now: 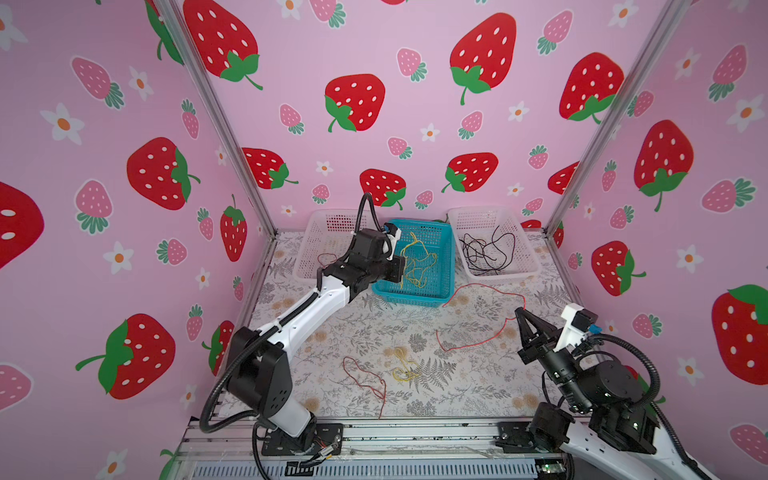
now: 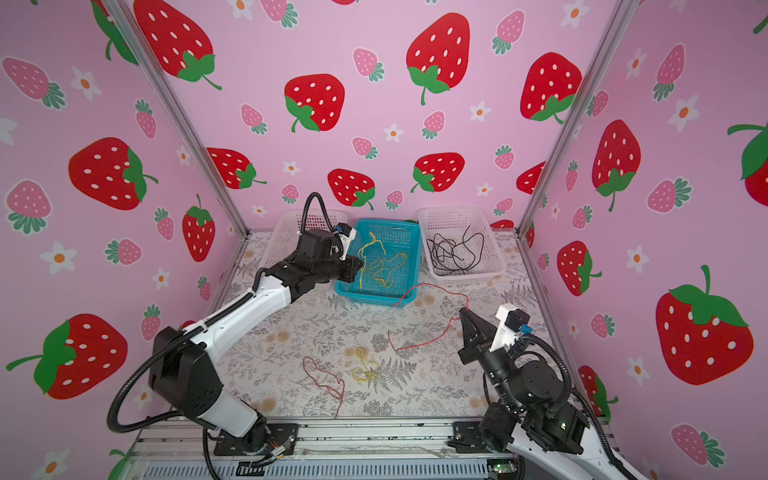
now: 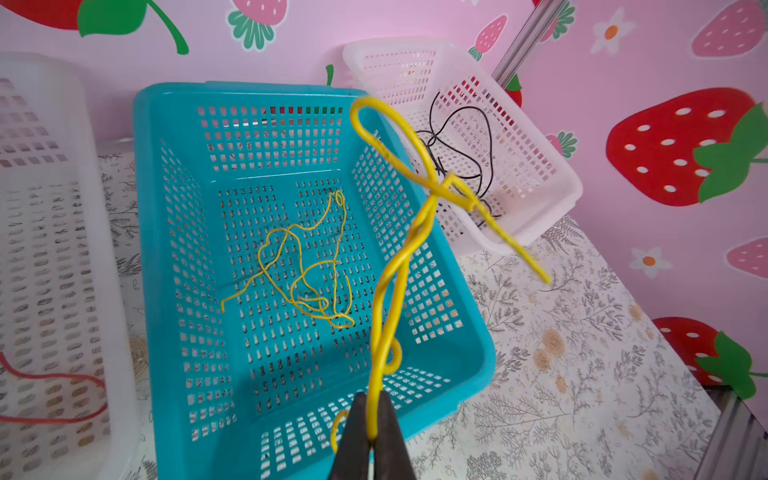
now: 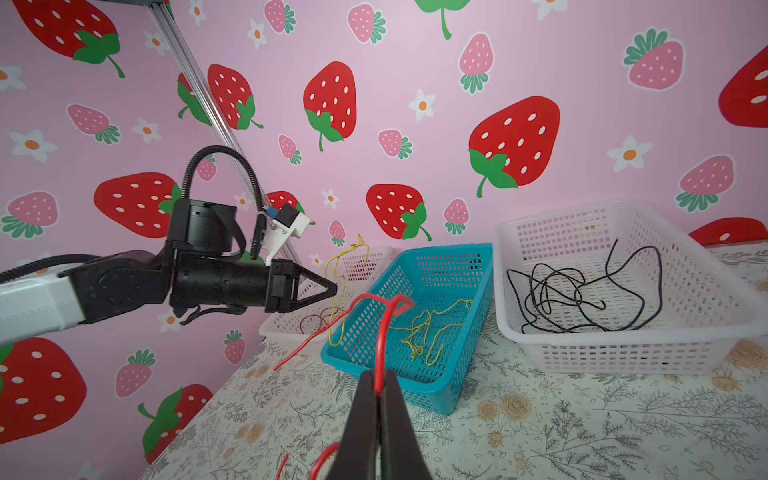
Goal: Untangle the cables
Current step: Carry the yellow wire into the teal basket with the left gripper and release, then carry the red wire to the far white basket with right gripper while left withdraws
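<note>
The left gripper is closed on a stiff, twisted yellow wire. The wire is pinched between the dark fingertips, and its loops stand out beyond them. In the right wrist view this gripper hangs above the near left rim of the turquoise perforated plastic basket, not over its middle. One end of the wire dangles close to that rim. A tangle of thin yellow wires already lies on the bottom of this basket.

The right gripper is also closed. It holds a long red wire above the floral tablecloth, and the rest of the wire hangs in a wide curve above the cloth.

Thin black wires lie in the white perforated basket on the right. A bit of red wire lies in the white perforated basket on the left. One short red wire and one small yellow wire lie loose near the front of the table.

I think the step in hand is to put the held yellow wire into the turquoise basket. To do it well, the left gripper should first go further over the basket centre and lower. Both dangling ends then fall inside the walls. After that the jaws should open fully, because a bent wire can catch on a fingertip. The right arm should better stay away, so that the red wire does not cross the yellow one.
</note>
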### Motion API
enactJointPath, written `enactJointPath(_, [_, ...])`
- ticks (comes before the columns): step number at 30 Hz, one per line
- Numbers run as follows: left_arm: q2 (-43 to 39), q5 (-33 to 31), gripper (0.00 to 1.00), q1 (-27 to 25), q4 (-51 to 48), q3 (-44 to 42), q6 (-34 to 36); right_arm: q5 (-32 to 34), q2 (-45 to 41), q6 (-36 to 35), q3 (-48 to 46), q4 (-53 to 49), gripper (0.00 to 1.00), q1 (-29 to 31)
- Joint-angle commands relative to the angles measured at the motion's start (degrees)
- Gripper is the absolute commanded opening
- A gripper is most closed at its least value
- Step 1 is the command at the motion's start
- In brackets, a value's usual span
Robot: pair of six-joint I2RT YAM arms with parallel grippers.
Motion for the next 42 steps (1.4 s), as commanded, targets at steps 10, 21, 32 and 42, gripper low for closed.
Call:
enactJointPath(10, [16.39,-1.09,0.0,0.52,-7.15,16.91,2.7,-0.68,-0.79,-1.65,0.92,-1.12,0.0,-0.11])
enactJointPath(21, [14.7,-1.79,0.43,0.68,-8.73,18.96,3.1,-3.49,3.69,-1.7,0.51,2.2,0.0,-0.12])
enactJointPath(32, [-10.63,-9.28,0.99,3.82,-2.93,3.56,-0.23,-8.78,25.79,-3.76,7.57,13.45,0.0,-0.22])
enactJointPath(42, [-39.12,-27.1,0.99,8.49,-7.68,-17.79,-3.67,-20.81,60.21,-6.44,29.75,22.74,0.0,-7.3])
